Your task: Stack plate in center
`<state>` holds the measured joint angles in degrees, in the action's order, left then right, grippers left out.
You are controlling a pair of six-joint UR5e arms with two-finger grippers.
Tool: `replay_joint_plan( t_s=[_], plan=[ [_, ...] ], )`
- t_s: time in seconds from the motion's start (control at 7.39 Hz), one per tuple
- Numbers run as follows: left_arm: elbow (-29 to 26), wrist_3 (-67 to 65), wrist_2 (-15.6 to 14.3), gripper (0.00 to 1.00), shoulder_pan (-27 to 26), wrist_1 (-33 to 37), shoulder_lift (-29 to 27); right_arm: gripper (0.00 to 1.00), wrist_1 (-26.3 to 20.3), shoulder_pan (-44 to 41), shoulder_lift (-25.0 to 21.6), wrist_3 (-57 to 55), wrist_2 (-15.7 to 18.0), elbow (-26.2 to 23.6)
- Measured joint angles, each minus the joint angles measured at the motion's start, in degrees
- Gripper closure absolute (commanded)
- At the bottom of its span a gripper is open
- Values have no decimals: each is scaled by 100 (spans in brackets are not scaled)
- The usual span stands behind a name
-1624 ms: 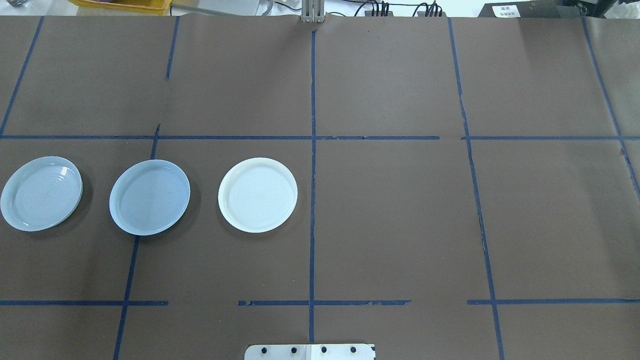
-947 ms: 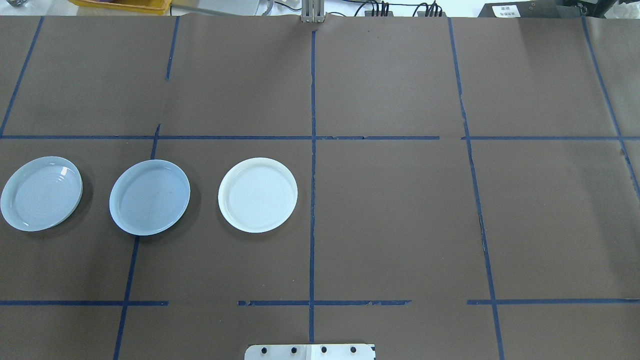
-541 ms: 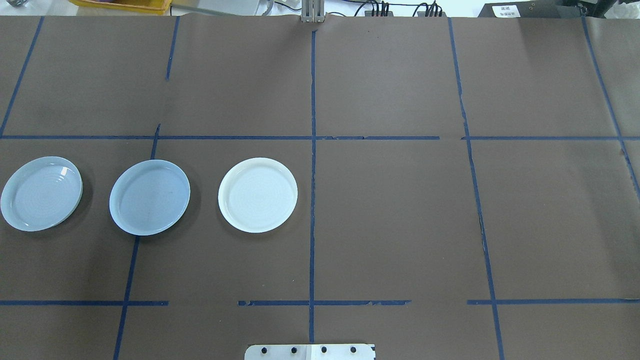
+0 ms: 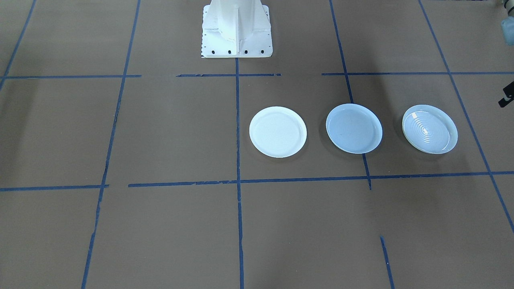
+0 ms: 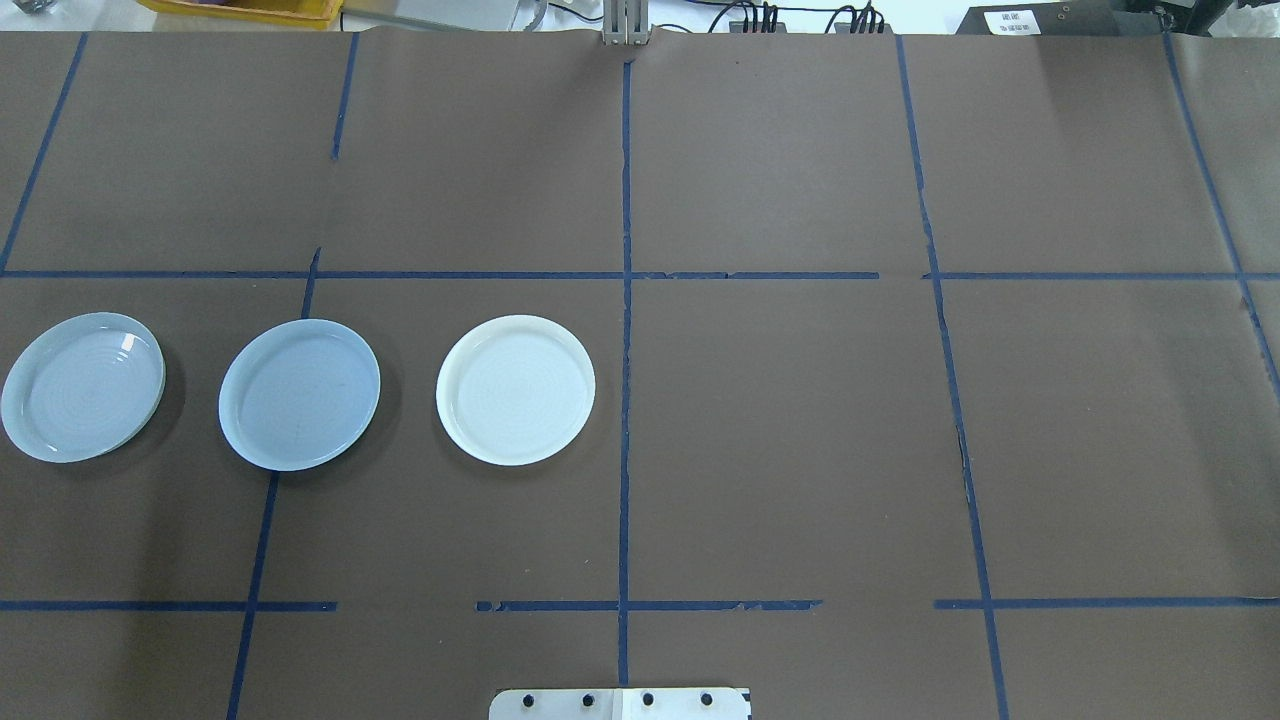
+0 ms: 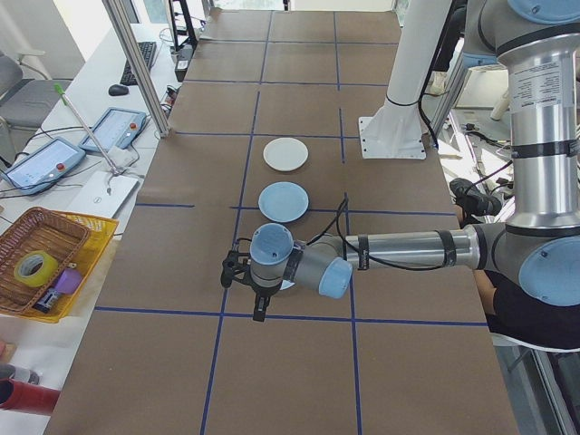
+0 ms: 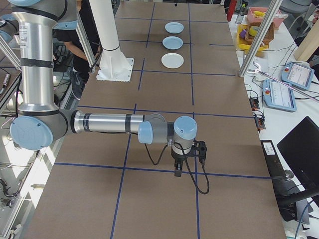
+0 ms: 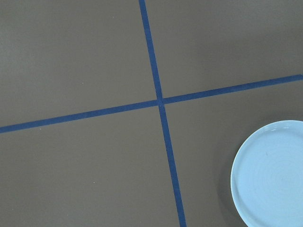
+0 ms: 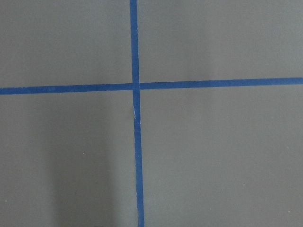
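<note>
Three plates lie in a row on the brown table. The center, a smooth pale blue plate (image 5: 299, 395) (image 4: 353, 128), sits between a white plate (image 5: 515, 390) (image 4: 278, 131) and a ringed plate (image 5: 82, 387) (image 4: 429, 129). My left gripper (image 6: 257, 314) hangs low over the table by the ringed plate, whose edge (image 8: 272, 175) shows in the left wrist view. My right gripper (image 7: 176, 173) hangs over a tape crossing far from the plates. Both show clearly only in the side views, so I cannot tell whether they are open or shut.
Blue tape lines (image 5: 625, 300) divide the brown paper cover into squares. The white robot base (image 4: 237, 28) stands at the table's near edge. A yellow basket (image 6: 41, 263) and tablets (image 6: 113, 129) sit on a side bench. A person stands behind the arms (image 7: 75, 30).
</note>
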<state>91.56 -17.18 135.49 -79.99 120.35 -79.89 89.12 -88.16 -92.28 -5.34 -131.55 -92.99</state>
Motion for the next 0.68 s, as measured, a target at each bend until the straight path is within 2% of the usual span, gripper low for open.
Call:
replay_joint_plan(
  t_s=[0.41, 0.68],
  plan=[
    [-682, -1519, -35, 2, 790, 1477, 0, 0, 0, 0, 0, 3, 5, 0],
    [-1001, -2012, -49, 7, 1121, 1876, -175, 0, 0, 0, 0, 3, 3, 0]
  ],
)
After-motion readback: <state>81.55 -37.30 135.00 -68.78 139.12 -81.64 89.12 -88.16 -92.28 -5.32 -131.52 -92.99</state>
